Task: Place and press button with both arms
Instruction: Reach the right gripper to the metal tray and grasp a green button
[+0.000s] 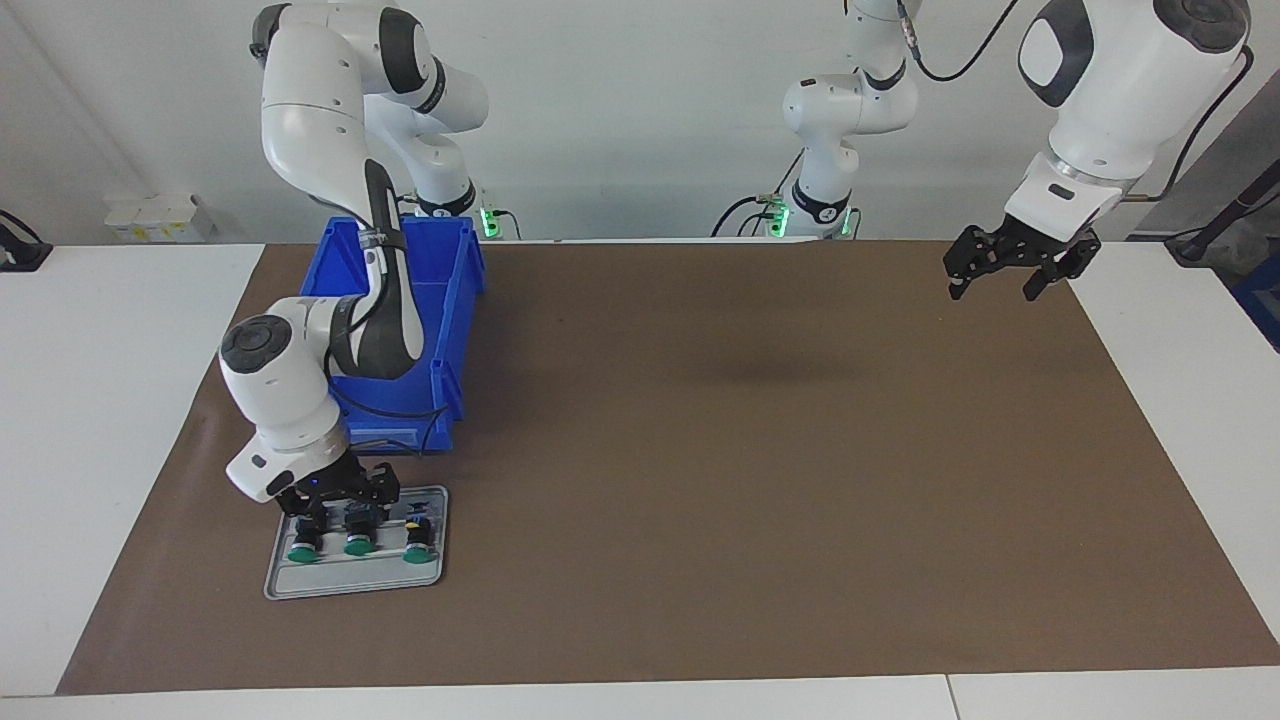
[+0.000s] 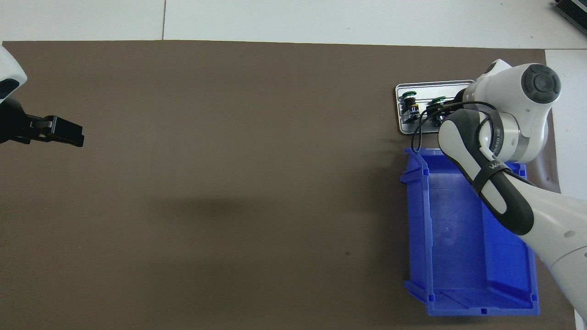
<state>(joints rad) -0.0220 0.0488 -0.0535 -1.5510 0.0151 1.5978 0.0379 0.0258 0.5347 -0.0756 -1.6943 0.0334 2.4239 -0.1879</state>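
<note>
Three green-capped buttons lie side by side in a small grey tray near the right arm's end of the mat: one, a middle one and a third. My right gripper is down on the tray, at the rear ends of the first two buttons. In the overhead view the right arm covers part of the tray, and only two buttons show. My left gripper hangs open and empty, high over the mat's corner at the left arm's end, waiting.
A blue plastic bin with nothing in it stands on the brown mat, beside the tray and nearer to the robots. The right arm's forearm passes over the bin. White table borders the mat.
</note>
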